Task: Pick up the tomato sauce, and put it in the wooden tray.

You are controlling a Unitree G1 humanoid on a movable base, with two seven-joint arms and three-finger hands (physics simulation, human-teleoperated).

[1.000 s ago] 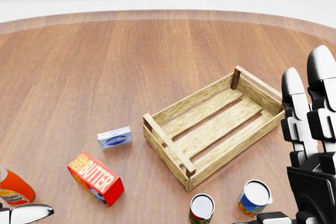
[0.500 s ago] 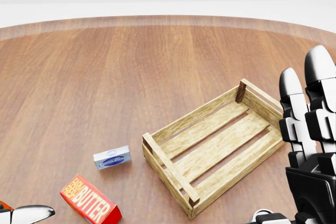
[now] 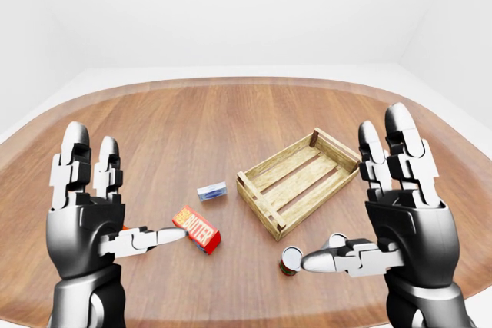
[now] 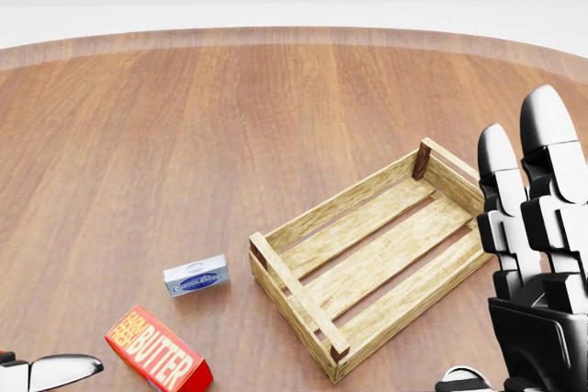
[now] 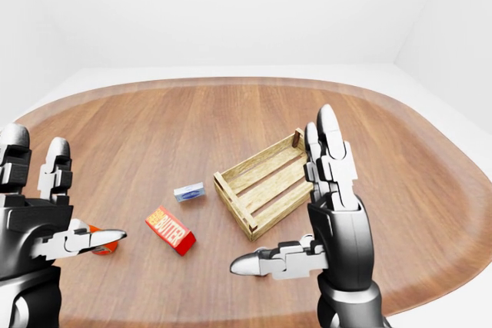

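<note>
The tomato sauce point(image 3: 291, 260), a small can with a red label and a pale lid, stands upright on the wooden table just below the near corner of the wooden tray point(image 3: 300, 182). The slatted tray is empty and lies at an angle right of centre. My right hand point(image 3: 388, 205) is open, its fingers point(image 3: 400, 136) pointing up and its thumb tip just right of the can, apart from it. My left hand point(image 3: 108, 205) is open too and holds nothing. In the right-eye view my right hand hides the can.
A red butter box point(image 3: 197, 228) lies left of the tray, with a small blue-and-white box point(image 3: 212, 190) above it. A second can point(image 3: 336, 238) peeks from behind my right thumb. An orange-red item point(image 5: 100, 246) sits behind my left thumb. The round table's edge point(image 3: 231, 82) curves across the top.
The head camera tilted up, so the whole picture slid down and the tomato sauce left the head view's bottom edge. Since then my right hand has drifted slightly left.
</note>
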